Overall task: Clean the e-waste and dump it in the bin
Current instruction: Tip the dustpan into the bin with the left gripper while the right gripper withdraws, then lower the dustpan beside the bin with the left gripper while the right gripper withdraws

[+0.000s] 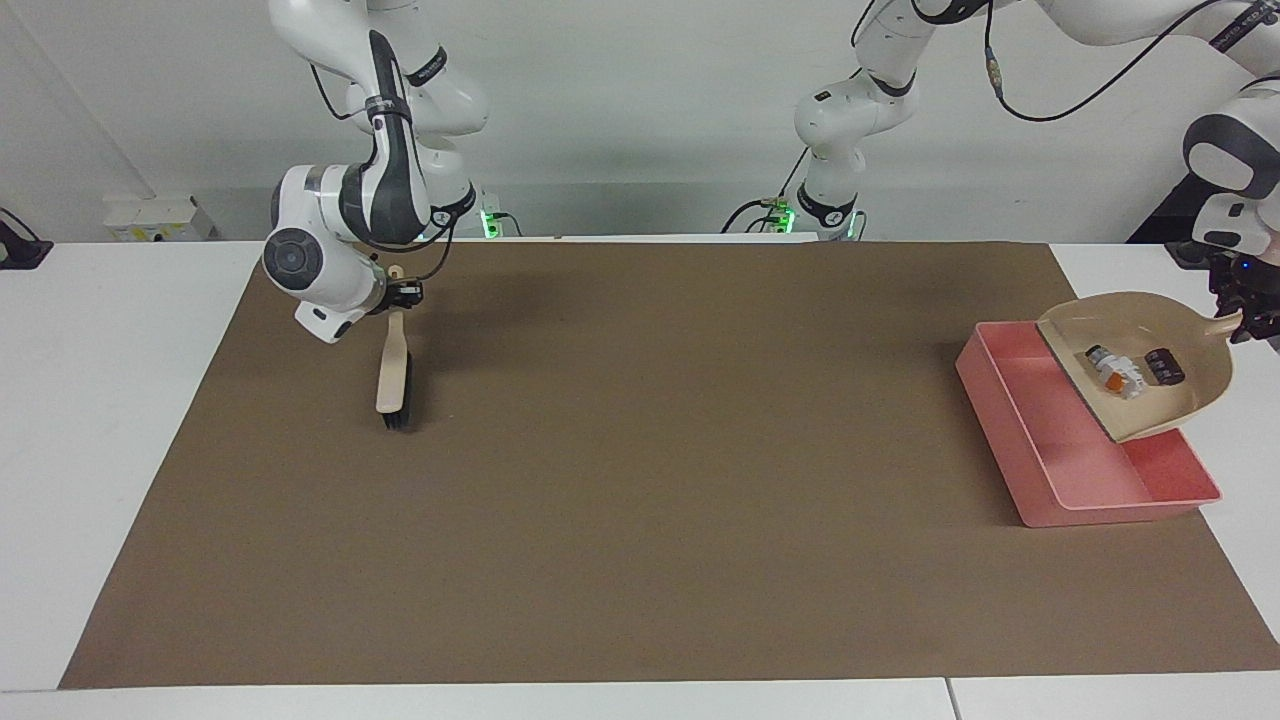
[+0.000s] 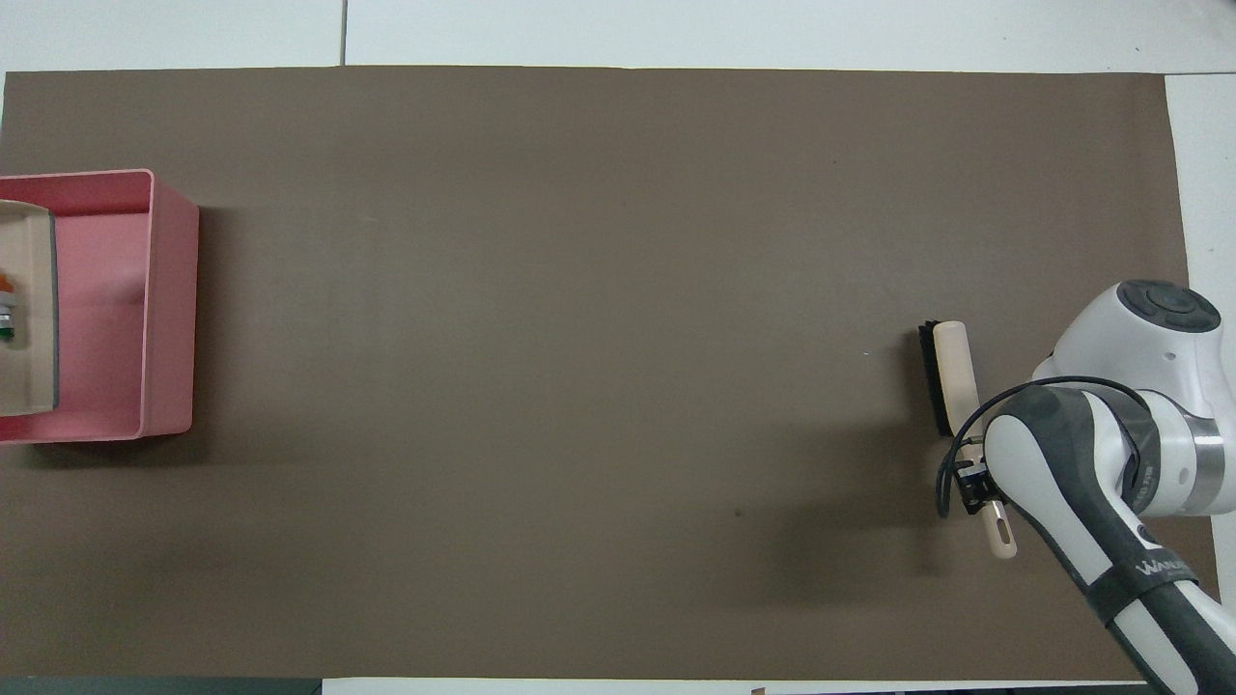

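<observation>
My left gripper (image 1: 1240, 312) is shut on the handle of the beige dustpan (image 1: 1190, 335), which hangs tilted over the bin (image 1: 1010, 415), a pink tray at the left arm's end of the mat. Both e-waste pieces lie in the pan: the white block (image 1: 1115, 373) and the dark block (image 1: 1163, 365). The overhead view shows the bin (image 2: 126, 319), a strip of the dustpan (image 2: 29, 309) and part of the white block (image 2: 6, 314) at its edge. My right gripper (image 1: 398, 296) is shut on the handle of the beige brush (image 1: 393, 375), bristle end down close to the mat.
A brown mat (image 1: 650, 450) covers most of the white table. The brush (image 2: 951, 381) and my right gripper (image 2: 977, 483) sit near the right arm's end of the mat in the overhead view. Cables and arm bases stand along the robots' edge.
</observation>
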Action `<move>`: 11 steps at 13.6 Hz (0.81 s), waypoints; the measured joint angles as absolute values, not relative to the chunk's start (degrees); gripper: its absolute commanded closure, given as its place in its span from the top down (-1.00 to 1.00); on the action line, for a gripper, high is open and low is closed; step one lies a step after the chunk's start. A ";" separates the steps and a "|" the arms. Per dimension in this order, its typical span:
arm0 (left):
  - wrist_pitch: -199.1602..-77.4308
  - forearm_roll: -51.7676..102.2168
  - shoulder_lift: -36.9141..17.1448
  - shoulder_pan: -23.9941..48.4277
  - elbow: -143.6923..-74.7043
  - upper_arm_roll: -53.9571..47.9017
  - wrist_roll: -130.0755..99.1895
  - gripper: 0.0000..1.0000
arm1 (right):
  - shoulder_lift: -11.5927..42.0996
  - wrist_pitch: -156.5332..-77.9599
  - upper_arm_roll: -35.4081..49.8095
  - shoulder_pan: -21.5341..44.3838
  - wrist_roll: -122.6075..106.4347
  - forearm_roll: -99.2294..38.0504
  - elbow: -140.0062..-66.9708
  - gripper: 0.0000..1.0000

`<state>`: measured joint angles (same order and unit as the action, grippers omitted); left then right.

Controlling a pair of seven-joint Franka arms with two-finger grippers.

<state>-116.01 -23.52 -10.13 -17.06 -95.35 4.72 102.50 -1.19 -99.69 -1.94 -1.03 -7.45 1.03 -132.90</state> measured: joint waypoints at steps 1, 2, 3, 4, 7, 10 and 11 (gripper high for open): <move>-116.00 -26.73 -10.22 -15.71 -95.38 4.65 100.28 -1.00 | -0.76 -99.74 -1.95 -1.33 -7.28 1.04 -132.90 -1.00; -115.98 -29.56 -10.32 -14.61 -95.46 4.61 98.59 -1.00 | -0.51 -99.74 -1.94 -1.65 -7.23 1.04 -132.90 -0.95; -115.96 -32.68 -10.39 -13.73 -95.61 4.60 96.98 -1.00 | -0.36 -99.75 -1.95 -2.04 -7.23 1.05 -132.90 -0.67; -115.92 -35.33 -10.41 -13.19 -95.66 4.58 96.19 -1.00 | -0.30 -99.75 -1.95 -2.31 -7.23 1.06 -132.90 -0.26; -114.44 -40.82 -10.37 -12.25 -95.36 4.57 95.78 -1.00 | -0.30 -99.75 -1.94 -2.47 -7.22 1.07 -132.86 0.65; -110.82 -41.74 -8.33 -11.60 -93.98 4.35 95.85 -0.98 | -0.32 -99.82 -1.71 -2.47 -7.30 1.09 -132.58 0.99; -108.51 -41.72 -6.76 -10.98 -93.89 3.95 96.15 -0.97 | -0.34 -99.94 -1.53 -2.46 -7.31 1.09 -132.11 0.99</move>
